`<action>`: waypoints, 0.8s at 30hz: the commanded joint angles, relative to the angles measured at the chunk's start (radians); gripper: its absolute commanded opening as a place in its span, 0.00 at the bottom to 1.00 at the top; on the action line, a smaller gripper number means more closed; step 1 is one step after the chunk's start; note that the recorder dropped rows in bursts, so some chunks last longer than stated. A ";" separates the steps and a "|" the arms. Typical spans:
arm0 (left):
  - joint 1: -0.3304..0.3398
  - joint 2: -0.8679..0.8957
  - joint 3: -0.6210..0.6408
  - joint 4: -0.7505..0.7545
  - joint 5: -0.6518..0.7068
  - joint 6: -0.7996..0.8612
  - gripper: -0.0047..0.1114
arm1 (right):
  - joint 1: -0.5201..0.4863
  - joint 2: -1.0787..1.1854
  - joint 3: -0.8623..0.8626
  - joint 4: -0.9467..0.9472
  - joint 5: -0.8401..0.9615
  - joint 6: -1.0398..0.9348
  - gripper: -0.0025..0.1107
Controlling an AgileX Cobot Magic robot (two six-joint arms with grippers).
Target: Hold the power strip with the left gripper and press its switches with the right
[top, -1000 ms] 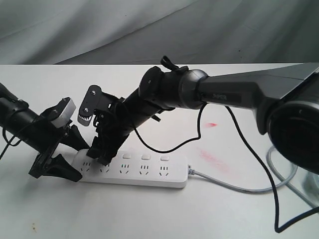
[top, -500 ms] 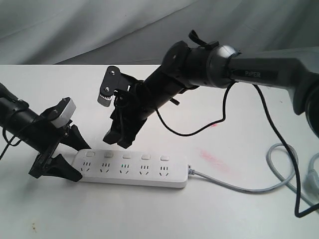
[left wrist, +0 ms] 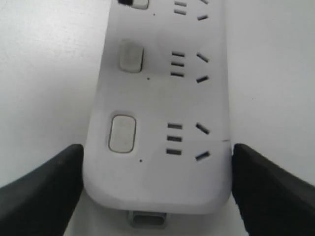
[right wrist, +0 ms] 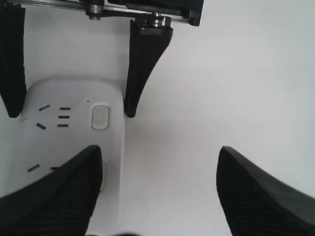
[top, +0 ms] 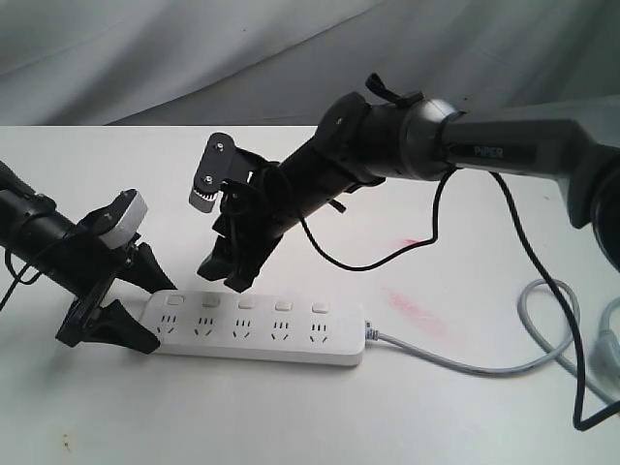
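The white power strip (top: 257,341) lies flat on the white table, its grey cord (top: 455,360) running off to the right. Its switches (top: 245,303) form a row along the far edge. My left gripper (top: 150,312) is shut on the strip's left end, one jaw against each long side; the left wrist view shows that end (left wrist: 157,98) and the nearest switch (left wrist: 122,133). My right gripper (top: 225,276) hangs open just above the strip, over the second and third switches, touching nothing. In the right wrist view it (right wrist: 160,167) has only table between its fingers, beside the strip (right wrist: 69,128).
A loose black cable (top: 542,281) droops from the right arm onto the table at the right. Faint red marks (top: 412,310) stain the table behind the cord. Grey cloth (top: 194,48) hangs behind the table's far edge.
The right gripper has lifted off the strip, where it was pressing down near the second switch, and now hovers above it. The left gripper and the strip have not moved.
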 commanded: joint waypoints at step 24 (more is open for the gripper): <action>-0.003 -0.001 -0.002 0.016 -0.021 0.004 0.39 | 0.017 0.086 0.006 -0.029 -0.025 0.020 0.57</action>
